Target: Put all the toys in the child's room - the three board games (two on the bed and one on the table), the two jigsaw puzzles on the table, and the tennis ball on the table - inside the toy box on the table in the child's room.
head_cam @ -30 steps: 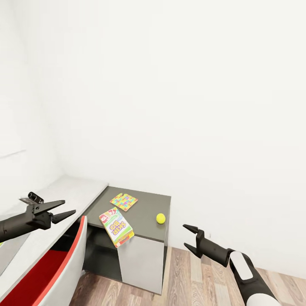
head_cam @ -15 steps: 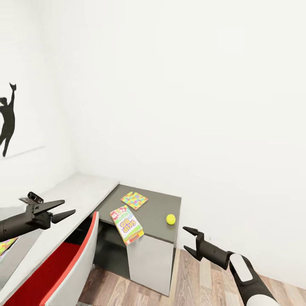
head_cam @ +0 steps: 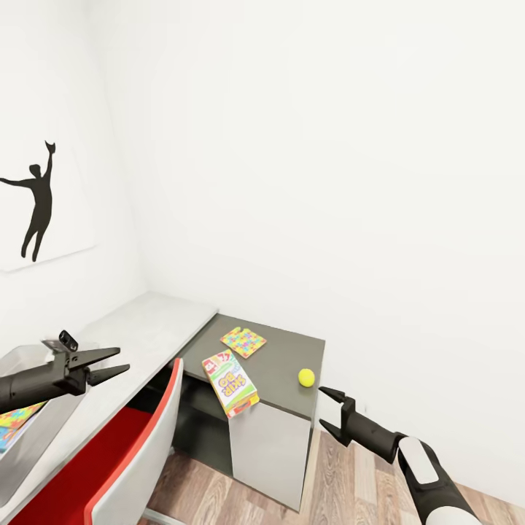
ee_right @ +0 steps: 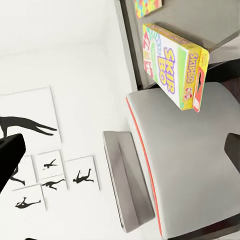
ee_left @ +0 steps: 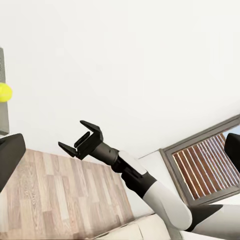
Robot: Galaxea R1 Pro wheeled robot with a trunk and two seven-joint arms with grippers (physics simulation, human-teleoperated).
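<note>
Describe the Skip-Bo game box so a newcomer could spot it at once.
Find the low dark grey cabinet top at the end of the long pale desk. At its front edge lies a flat green, white and red box lettered SKIP-BO, one end overhanging. Unlike the jigsaw-patterned square and yellow-green ball, it carries lettering.

On the lower end of the table (head_cam: 281,368), the puzzle (head_cam: 243,341) lies near the back edge, the game box (head_cam: 230,383) overhangs the front edge, and the ball (head_cam: 306,377) sits by the right edge. The chair (head_cam: 127,456) stands before the table.
</note>
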